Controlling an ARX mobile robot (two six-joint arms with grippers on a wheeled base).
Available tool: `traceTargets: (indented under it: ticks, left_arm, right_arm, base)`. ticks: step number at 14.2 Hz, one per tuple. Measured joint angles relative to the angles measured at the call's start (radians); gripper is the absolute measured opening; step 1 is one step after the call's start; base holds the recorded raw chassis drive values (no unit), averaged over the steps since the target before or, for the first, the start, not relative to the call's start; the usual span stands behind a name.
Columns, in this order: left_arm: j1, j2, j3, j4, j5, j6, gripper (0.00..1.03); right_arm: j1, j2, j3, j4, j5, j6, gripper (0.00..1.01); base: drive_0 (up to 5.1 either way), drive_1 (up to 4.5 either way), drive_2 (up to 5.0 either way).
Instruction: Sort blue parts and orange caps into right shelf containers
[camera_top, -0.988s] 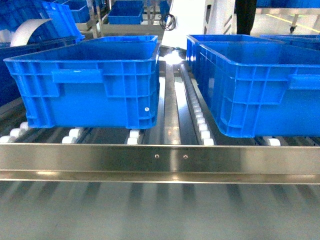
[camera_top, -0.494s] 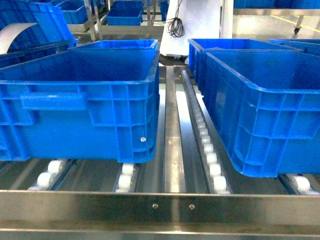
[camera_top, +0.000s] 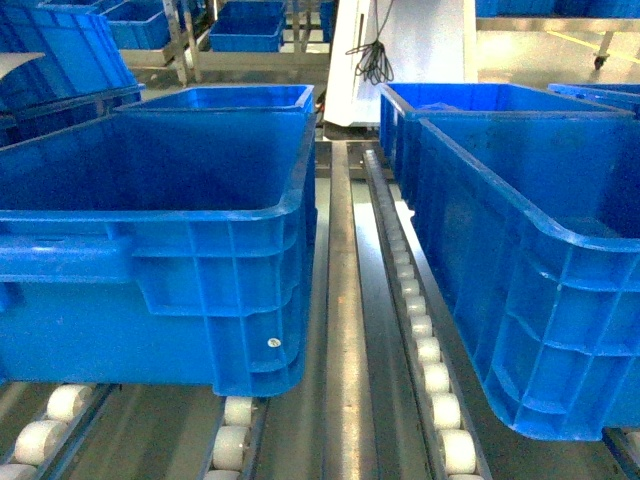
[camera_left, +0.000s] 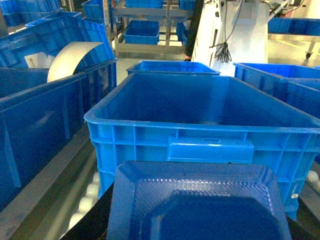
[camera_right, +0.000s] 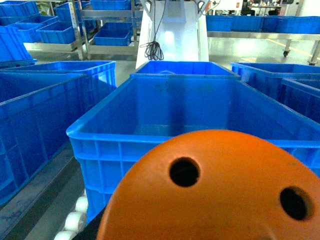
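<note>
Neither arm reaches into the head view, so their pose can be read only from the wrist cameras. The left wrist is held roughly level and faces forward, and the left gripper's fingers are hidden behind a blue part (camera_left: 200, 205) that fills the bottom of that view. The right wrist also sits level and faces forward, and the right gripper is hidden behind an orange cap (camera_right: 215, 190) close under the lens.

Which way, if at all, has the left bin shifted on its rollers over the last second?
No. The left bin keeps its place beside the centre roller rail; only the camera has come closer.
</note>
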Motion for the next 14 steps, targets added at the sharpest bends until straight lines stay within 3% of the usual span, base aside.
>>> traceTargets:
  ticks: [14]
  left_arm:
    - [0.0,0.0,0.0,0.0,0.0,0.0,0.42]
  right_arm:
    - [0.0,0.0,0.0,0.0,0.0,0.0,0.44]
  base:
    - [0.0,0.0,0.0]
